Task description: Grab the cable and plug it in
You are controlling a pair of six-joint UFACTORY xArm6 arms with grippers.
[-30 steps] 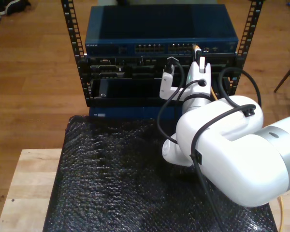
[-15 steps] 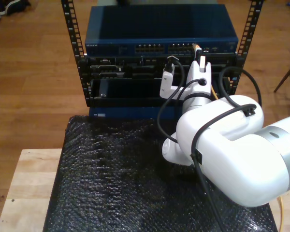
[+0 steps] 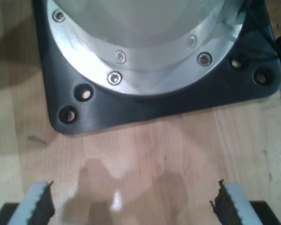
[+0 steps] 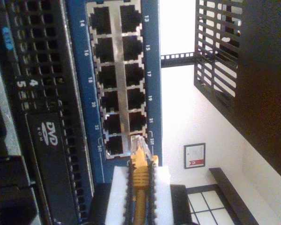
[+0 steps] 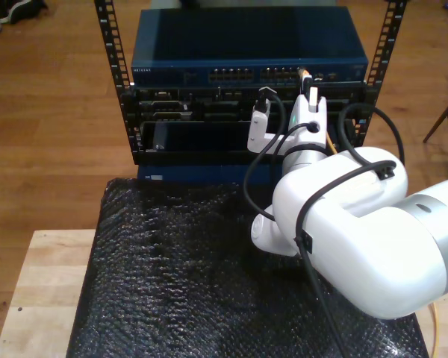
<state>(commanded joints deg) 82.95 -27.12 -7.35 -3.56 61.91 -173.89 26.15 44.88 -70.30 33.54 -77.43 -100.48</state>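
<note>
Nothing has shifted to speak of since the earlier frames: the arm at the rack sits where it was. Nearest, my first tool (image 3: 131, 206) hangs with its jaws spread wide over bare wood, a black base plate (image 3: 145, 110) beyond it, gripping nothing. On the tabletop lies a black bubble-wrap mat (image 5: 179, 276), and past its far edge stands the rack (image 5: 246, 97). There my second tool (image 4: 139, 187) is clamped on the cable (image 4: 139, 180), its yellow boot pinched between the white pads (image 4: 161, 187). The clear plug (image 4: 136, 145) rests at the mouth of a port in the last pair of the blue switch (image 4: 152, 70), apparently not yet seated. I judge misalignment the main risk: pushed slightly askew, the plug could catch on the port rim, slip in the pads, or buckle the cable.
</note>
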